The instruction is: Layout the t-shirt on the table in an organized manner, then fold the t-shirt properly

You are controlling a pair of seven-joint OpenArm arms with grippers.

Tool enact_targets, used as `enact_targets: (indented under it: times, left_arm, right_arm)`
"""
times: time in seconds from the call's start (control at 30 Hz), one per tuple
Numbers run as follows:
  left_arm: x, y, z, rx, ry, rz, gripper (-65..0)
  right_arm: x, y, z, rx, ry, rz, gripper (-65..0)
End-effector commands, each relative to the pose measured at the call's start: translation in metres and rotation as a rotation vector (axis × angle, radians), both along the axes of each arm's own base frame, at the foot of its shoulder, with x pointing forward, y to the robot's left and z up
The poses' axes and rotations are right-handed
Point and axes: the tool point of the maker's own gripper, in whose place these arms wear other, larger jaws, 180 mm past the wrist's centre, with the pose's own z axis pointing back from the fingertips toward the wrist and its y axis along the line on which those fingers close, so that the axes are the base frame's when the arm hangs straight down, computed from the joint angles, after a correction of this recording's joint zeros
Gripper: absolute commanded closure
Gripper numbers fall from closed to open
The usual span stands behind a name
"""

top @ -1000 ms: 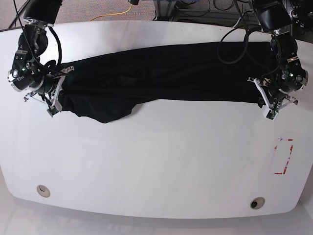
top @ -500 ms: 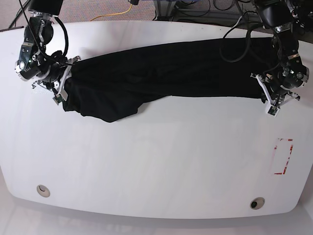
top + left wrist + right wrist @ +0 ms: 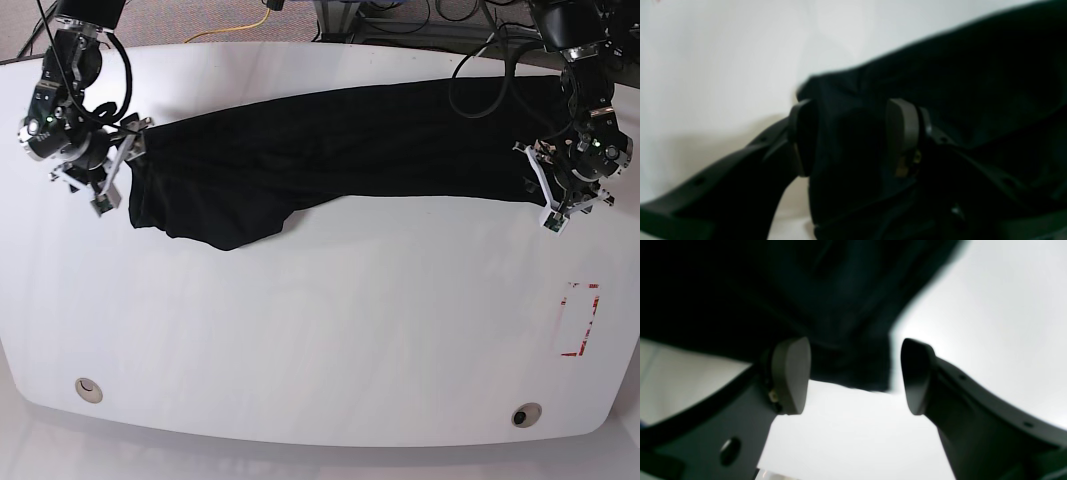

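The black t-shirt (image 3: 330, 150) lies stretched as a long band across the far half of the white table (image 3: 320, 330). A loose lobe (image 3: 225, 225) sags toward the front at its left. My left gripper (image 3: 548, 205) is at the shirt's right end. In the left wrist view (image 3: 851, 136) the t-shirt (image 3: 940, 83) lies beyond its parted pads. My right gripper (image 3: 103, 188) is just left of the shirt's left end. In the right wrist view (image 3: 853, 376) it is open and empty, with the shirt's corner (image 3: 853, 350) beyond the fingers.
A red dashed rectangle (image 3: 580, 320) marks the table at front right. Two round grommets (image 3: 88, 388) (image 3: 524, 414) sit near the front edge. Black cables (image 3: 480, 85) loop over the shirt's far right part. A yellow cable (image 3: 235, 30) lies on the floor behind.
My right gripper has let go of the shirt's left end and moved a little left. Both ends were first drawn toward the far edge. The left gripper has barely moved.
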Motion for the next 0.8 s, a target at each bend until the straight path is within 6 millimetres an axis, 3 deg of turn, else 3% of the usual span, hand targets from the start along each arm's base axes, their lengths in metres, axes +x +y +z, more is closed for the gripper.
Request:
enact_targets:
  times: [0.0, 0.17, 0.3, 0.5, 0.77]
  left_arm:
    - [0.01, 0.003, 0.014, 0.013, -0.045, -0.007, -30.4]
    - [0.011, 0.003, 0.015, 0.013, -0.048, -0.007, -30.4]
    - [0.012, 0.003, 0.015, 0.017, -0.048, -0.008, -30.4]
    - [0.012, 0.003, 0.016, 0.017, -0.05, -0.008, -30.4]
    - [0.012, 0.004, 0.016, 0.017, -0.051, -0.005, -31.0]
  right_arm:
    - [0.013, -0.013, 0.034, -0.066, -0.082, -0.003, -41.5]
    - [0.03, -0.007, 0.065, -0.025, -0.171, -0.004, -41.5]
    - [0.04, 0.018, 0.074, 0.097, -0.223, 0.048, -41.1]
    - [0.054, 0.072, 0.075, 0.259, -0.26, 0.13, -41.1]
    - [0.055, 0.111, 0.055, 0.293, -0.218, 0.15, -40.9]
